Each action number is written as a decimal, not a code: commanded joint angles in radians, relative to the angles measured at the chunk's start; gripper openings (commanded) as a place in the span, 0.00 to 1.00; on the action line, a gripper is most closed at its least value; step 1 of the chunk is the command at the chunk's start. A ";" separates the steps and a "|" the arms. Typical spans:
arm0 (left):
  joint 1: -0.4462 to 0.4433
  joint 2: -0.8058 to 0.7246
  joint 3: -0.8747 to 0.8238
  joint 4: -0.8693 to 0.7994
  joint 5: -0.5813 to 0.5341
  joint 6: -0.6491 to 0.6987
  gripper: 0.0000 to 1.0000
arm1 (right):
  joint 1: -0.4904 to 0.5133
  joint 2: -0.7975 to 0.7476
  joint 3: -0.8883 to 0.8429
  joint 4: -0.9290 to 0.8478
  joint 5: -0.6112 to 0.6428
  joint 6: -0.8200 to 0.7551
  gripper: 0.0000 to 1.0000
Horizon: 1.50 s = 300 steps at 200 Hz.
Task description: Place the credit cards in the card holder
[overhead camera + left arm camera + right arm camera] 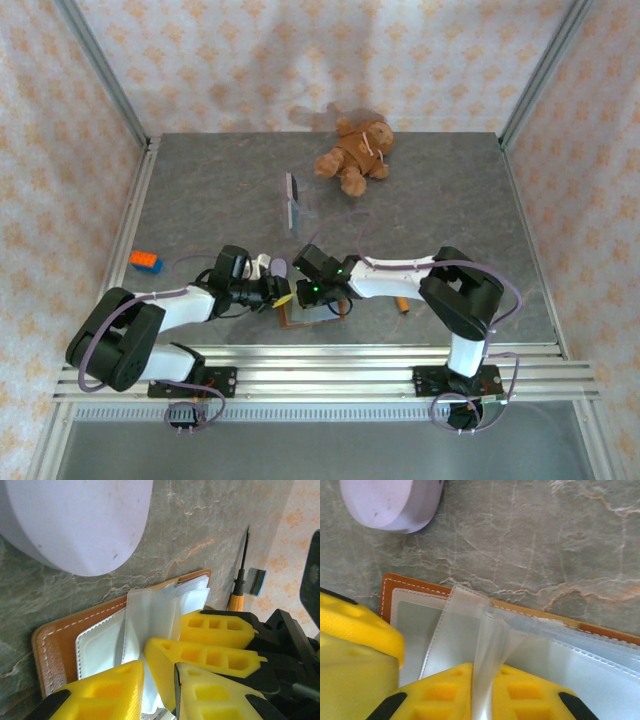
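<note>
Top: credit cards (293, 200) lie off by the teddy bear (355, 155); left gripper (284, 296) and right gripper (303, 299) crowd the open card holder (300, 321). Left wrist: left jaws slightly apart. Right wrist: can't tell if right jaws clamp the clear sleeve (490, 645) — a tug could tear it.

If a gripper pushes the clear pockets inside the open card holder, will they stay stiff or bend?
Probably floppy: the clear pockets curl and lift off the card holder. Likely light and slippery, being thin and glossy. The card holder itself looks stiffer: its leather lies flat.
</note>
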 commanded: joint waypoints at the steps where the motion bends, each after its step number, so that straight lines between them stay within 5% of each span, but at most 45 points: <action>1: -0.008 -0.003 0.018 -0.003 -0.046 0.011 0.24 | -0.006 -0.025 -0.054 0.075 -0.066 -0.012 0.15; 96: -0.026 0.038 0.037 -0.080 -0.101 0.057 0.23 | -0.037 -0.054 -0.129 0.187 -0.123 0.010 0.13; 130: -0.028 0.089 0.031 -0.065 -0.103 0.069 0.02 | -0.038 -0.067 -0.129 0.179 -0.108 0.001 0.17; 152: -0.028 0.112 0.031 -0.069 -0.102 0.079 0.00 | -0.038 -0.087 -0.119 0.142 -0.080 -0.009 0.17; 186: -0.028 0.116 0.032 -0.062 -0.100 0.077 0.00 | -0.029 -0.140 -0.094 0.038 0.014 -0.049 0.38; 244: -0.028 0.134 0.025 -0.025 -0.086 0.058 0.00 | 0.039 -0.190 -0.085 -0.054 0.019 -0.079 0.58; 300: -0.027 0.144 -0.001 0.031 -0.076 0.026 0.00 | 0.122 -0.150 0.005 -0.113 0.125 -0.047 0.49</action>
